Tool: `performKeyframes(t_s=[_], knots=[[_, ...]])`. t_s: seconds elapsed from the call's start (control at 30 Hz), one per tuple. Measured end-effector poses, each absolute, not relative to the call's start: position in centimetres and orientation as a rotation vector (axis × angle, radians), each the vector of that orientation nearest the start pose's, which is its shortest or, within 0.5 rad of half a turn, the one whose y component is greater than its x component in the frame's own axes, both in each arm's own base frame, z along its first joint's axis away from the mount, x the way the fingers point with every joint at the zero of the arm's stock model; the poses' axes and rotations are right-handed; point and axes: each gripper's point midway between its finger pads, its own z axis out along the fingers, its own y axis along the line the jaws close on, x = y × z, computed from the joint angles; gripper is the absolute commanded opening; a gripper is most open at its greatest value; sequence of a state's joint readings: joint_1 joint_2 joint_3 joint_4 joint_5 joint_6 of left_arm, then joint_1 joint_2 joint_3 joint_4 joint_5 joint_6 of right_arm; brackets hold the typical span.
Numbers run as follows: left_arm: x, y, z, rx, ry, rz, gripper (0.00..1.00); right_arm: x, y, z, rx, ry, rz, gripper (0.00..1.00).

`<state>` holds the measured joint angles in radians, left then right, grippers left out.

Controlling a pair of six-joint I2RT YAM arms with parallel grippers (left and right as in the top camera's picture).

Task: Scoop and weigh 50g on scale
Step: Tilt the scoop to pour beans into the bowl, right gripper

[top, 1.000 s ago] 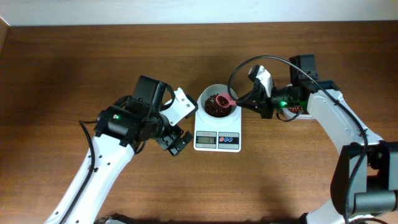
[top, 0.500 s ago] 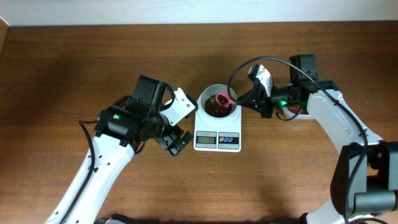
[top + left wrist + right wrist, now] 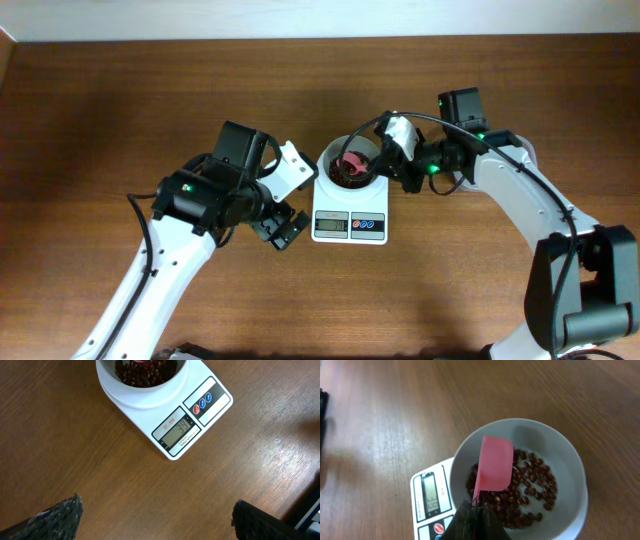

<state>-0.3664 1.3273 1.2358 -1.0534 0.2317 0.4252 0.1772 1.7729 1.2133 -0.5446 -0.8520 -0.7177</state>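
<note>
Right gripper (image 3: pixel 386 168) swung inward, clenching pink scoop (image 3: pixel 493 467) over beans (image 3: pixel 535 485) in bowl (image 3: pixel 570 467) on scale (image 3: pixel 349 226); left gripper (image 3: pixel 293 200) gapes at 9 o'clock.

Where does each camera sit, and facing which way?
Overhead: above the table, facing down; left arm and right arm show.
Left wrist: on the left arm, facing down at the scale; its open fingers show.
Right wrist: on the right arm, facing down into the bowl of beans; its shut gripper holds a scoop.
All share scale and bowl.
</note>
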Motion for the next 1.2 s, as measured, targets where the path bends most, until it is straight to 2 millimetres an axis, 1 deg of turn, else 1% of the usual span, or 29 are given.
performKeyframes(t_s=[0.63,0.97,1.2], knots=[[27.10,-14.64,18.73,1.102,2.460,-0.297,0.99,36.86,19.59,12.41,-1.240,2.010,0.861,0.04],[27.10,-14.64,18.73,1.102,2.460,-0.297,0.99,37.12,19.64,12.81,-1.159,2.068,0.897,0.04],[27.10,-14.64,18.73,1.102,2.460,-0.297,0.99,37.11,19.39,12.51,-1.158,2.091,0.879,0.04]])
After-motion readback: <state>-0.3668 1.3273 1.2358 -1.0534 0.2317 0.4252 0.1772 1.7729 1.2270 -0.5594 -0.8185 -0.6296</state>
